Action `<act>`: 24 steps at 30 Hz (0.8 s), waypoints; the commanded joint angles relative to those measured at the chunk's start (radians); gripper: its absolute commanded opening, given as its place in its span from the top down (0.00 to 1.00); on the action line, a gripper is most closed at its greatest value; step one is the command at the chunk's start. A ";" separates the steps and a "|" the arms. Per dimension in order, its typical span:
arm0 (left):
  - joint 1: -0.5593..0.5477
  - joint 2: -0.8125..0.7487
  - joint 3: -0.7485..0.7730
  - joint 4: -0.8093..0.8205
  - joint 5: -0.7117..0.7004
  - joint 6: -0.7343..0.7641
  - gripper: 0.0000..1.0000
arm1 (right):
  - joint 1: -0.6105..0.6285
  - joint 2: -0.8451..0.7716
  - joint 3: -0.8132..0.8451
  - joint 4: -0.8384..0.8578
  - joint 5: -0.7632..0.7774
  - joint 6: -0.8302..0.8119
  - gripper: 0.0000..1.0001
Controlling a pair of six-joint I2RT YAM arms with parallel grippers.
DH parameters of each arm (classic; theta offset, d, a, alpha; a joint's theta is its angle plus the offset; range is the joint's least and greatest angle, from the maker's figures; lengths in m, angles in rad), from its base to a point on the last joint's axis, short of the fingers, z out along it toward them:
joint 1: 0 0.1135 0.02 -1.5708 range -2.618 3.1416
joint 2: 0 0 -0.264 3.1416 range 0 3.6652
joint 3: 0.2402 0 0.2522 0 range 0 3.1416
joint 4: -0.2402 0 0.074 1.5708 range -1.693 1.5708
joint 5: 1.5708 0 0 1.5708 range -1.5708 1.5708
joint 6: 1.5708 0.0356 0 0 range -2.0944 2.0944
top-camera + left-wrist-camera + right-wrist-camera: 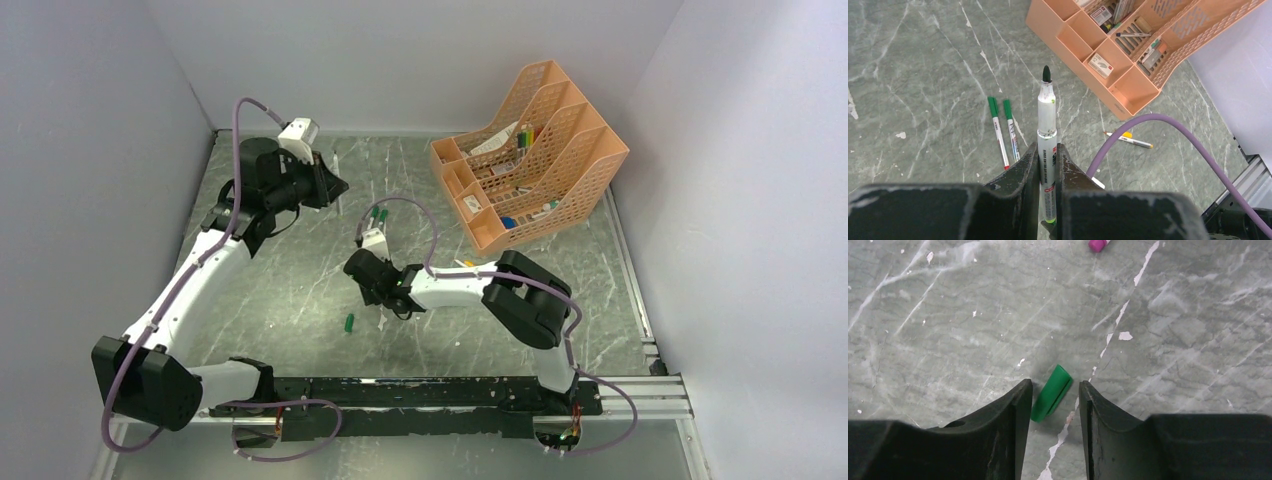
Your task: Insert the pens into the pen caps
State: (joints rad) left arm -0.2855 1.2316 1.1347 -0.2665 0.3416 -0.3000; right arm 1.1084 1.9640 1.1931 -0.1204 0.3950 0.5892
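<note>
- Left gripper (1047,148) sits nearest the lens in the left wrist view, well left of the orange organizer (1074,42). It is clenched on a white pen (1046,117).
- Held pen is upright between the fingers, with its bare dark green tip pointing away from the wrist and no cap on it.
- Two capped pens (1004,131) lie side by side on the table (923,75), left of the organizer. They are nearly parallel and just apart, green caps at the far end.
- Right gripper (1054,386) hangs over the table, left of the organizer's near corner in the top view. Its claw is released, fingers spread.
- Green cap (1050,393) lies flat in that gap, tilted. Its lower end is close against one finger; cannot tell if they touch.
- Magenta bit (1096,245) is cut off by the top edge of the right wrist view, well apart from the cap.
- Yellow-tipped pen (1129,140) lies on the table just in front of the organizer's near corner.
- Purple cable (1158,120) arches over the table near that pen.
- Organizer stands at the far right and holds assorted stationery, too small to tell apart.
</note>
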 commanded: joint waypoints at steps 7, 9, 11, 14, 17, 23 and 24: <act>0.020 -0.033 -0.016 0.018 -0.025 -0.008 0.93 | 0.019 0.024 0.007 -0.030 0.015 0.042 0.93; 0.022 -0.035 -0.020 0.024 -0.020 -0.011 0.93 | 0.019 0.005 -0.009 -0.010 0.007 0.041 1.00; 0.022 -0.035 -0.024 0.028 -0.015 -0.015 0.93 | 0.018 -0.030 -0.042 0.018 0.012 0.041 1.00; 0.029 -0.033 -0.030 0.040 0.018 -0.030 0.93 | 0.015 -0.114 -0.101 0.055 0.048 0.043 1.00; 0.059 -0.035 -0.041 0.097 0.145 -0.096 0.93 | -0.003 -0.232 -0.177 0.100 0.078 0.057 1.00; 0.066 -0.052 -0.130 0.400 0.430 -0.306 0.93 | -0.085 -0.540 -0.378 0.266 0.064 0.068 1.00; 0.065 -0.057 -0.161 0.480 0.462 -0.357 0.93 | -0.107 -0.592 -0.419 0.302 0.049 0.069 1.00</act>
State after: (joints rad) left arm -0.2249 1.2114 1.0512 -0.0921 0.5777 -0.4610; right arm 1.0611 1.5425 0.8707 0.0166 0.4355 0.6323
